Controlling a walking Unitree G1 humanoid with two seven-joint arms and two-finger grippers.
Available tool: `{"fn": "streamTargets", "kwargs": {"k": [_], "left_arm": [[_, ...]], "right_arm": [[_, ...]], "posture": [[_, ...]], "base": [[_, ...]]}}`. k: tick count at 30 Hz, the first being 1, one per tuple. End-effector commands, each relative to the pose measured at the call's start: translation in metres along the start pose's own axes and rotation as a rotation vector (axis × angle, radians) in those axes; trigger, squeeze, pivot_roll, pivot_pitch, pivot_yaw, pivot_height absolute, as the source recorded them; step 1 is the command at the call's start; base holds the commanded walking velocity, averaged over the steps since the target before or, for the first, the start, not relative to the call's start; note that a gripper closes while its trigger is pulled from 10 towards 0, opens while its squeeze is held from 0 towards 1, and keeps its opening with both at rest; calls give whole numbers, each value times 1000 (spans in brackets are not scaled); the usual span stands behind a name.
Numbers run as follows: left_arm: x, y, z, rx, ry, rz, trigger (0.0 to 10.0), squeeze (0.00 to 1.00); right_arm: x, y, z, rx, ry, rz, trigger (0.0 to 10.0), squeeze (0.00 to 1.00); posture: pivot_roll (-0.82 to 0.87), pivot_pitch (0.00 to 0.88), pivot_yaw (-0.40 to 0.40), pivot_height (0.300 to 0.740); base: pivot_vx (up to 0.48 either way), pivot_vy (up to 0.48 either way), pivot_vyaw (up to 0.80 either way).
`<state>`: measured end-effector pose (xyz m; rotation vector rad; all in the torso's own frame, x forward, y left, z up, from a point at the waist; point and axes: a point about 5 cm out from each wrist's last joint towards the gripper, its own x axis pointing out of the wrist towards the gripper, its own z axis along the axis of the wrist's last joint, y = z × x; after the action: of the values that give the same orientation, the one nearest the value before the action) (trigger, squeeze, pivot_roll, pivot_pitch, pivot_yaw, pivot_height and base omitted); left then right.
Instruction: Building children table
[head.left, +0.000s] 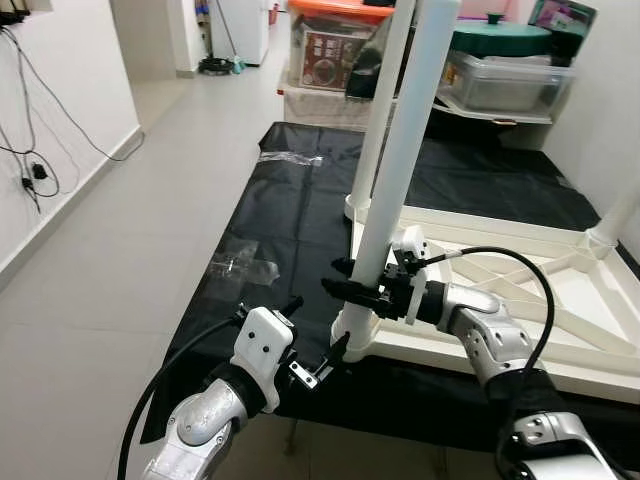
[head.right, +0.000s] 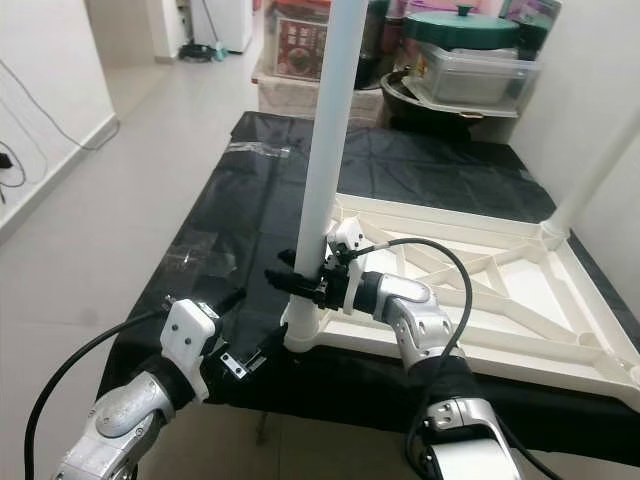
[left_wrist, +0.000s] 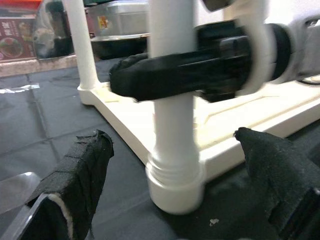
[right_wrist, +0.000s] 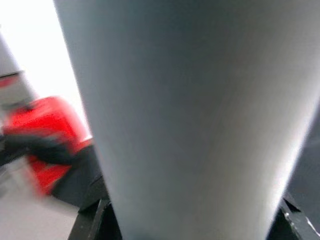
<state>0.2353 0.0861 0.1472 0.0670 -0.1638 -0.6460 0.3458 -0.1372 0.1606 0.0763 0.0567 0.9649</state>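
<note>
From the head views, your right gripper is clamped on the near leg standing in the upturned tabletop's corner socket, and from the left wrist, your left gripper waits spread beside that socket, so next twist the leg home.

Smooth white plastic table leg; glossy black plastic sheet underneath.

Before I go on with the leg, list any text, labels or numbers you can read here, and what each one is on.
None can be read.
Red-and-white label on the clear storage box with the orange lid: printing there, too small and blurred.
Small yellow-red sticker on the grey lidded container: blurred, unreadable.
White plastic table leg, upturned white tabletop and black plastic sheet: no markings visible.
</note>
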Motion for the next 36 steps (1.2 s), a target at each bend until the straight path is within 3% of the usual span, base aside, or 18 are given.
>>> {"fn": "streamTargets", "kwargs": {"k": [1, 2, 7, 8, 9, 10, 12, 14, 17, 20, 21, 23, 24, 27, 28, 31, 35, 36], "left_arm": [[0, -1, -5, 6, 21, -7, 10000, 0], [0, -1, -6, 6, 21, -7, 10000, 0], [0, -1, -6, 6, 21, -8, 10000, 0], [0, -1, -6, 5, 22, -8, 10000, 0], [0, -1, -6, 5, 22, -8, 10000, 0], [1, -1, -7, 4, 23, -11, 10000, 0], [1, -1, -7, 3, 24, -13, 10000, 0], [1, -1, -7, 3, 24, -13, 10000, 0], [3, -2, -9, 1, 24, -14, 10000, 0], [4, -2, -9, 0, 23, -13, 10000, 0], [4, -1, -10, -1, 22, -11, 10000, 0], [4, -1, -10, -1, 22, -10, 10000, 0], [5, -1, -11, -3, 21, -9, 10000, 0], [6, -1, -11, -4, 21, -11, 10000, 0], [6, -1, -12, -5, 20, -13, 10000, 0], [7, -1, -13, -6, 20, -18, 10000, 0], [10, -2, -15, -8, 18, -24, 10000, 0], [10, -2, -15, -8, 18, -24, 10000, 0]], "right_arm": [[-9, -17, -9, 33, 18, -214, 0, 0], [-13, -23, -8, 3, 7, -344, 0, 0], [-20, -29, -7, -9, -18, -535, 0, 0], [-30, -32, -7, -4, -27, -738, 0, 0], [-30, -32, -7, -4, -27, -738, 0, 0], [-56, -31, -11, 31, -49, -1149, 0, 0], [-64, -25, -12, 54, -70, -1275, 0, 0], [-64, -25, -12, 54, -70, -1275, 0, 0], [-58, -5, -16, 117, -127, -1421, 0, 0], [-52, -2, -18, 131, -129, -1418, 0, 0], [-44, 0, -19, 155, -153, -1355, 10000, 0], [-37, 1, -20, 167, -171, -1312, 10000, 0], [-28, 3, -19, 187, -195, -1205, 10000, 1000], [-30, 0, -18, 167, -202, -1178, 10000, 1000], [-32, -3, -16, 204, -221, -1116, 10000, 0], [-33, -8, -12, 238, -228, -937, 10000, 0], [-40, 2, -17, 163, -58, -420, 10000, 0], [-40, 2, -17, 163, -58, -420, 10000, 0]], "posture": [[146, 0, -100, 740], [141, 0, -97, 740], [134, 0, -90, 740], [124, 0, -87, 740], [124, 0, -87, 740], [119, 0, -86, 740], [116, 0, -87, 740], [116, 0, -87, 740], [117, 0, -85, 740], [117, 0, -81, 740], [116, 0, -82, 740], [116, 0, -82, 740], [112, 0, -83, 740], [108, 0, -81, 740], [107, 0, -81, 740], [104, 0, -80, 740], [99, 0, -75, 740], [99, 0, -75, 740]], "base": [[0, 0, 0], [0, 0, 0], [0, 0, 0], [0, 0, 0], [0, 0, 0], [0, 0, 0], [0, 0, 0], [0, 0, 0], [0, 0, 0], [0, 0, 0], [0, 0, 0], [0, 0, 0], [0, 0, 0], [0, 0, 0], [0, 0, 0], [0, 0, 0], [0, 0, 0], [0, 0, 0]]}}
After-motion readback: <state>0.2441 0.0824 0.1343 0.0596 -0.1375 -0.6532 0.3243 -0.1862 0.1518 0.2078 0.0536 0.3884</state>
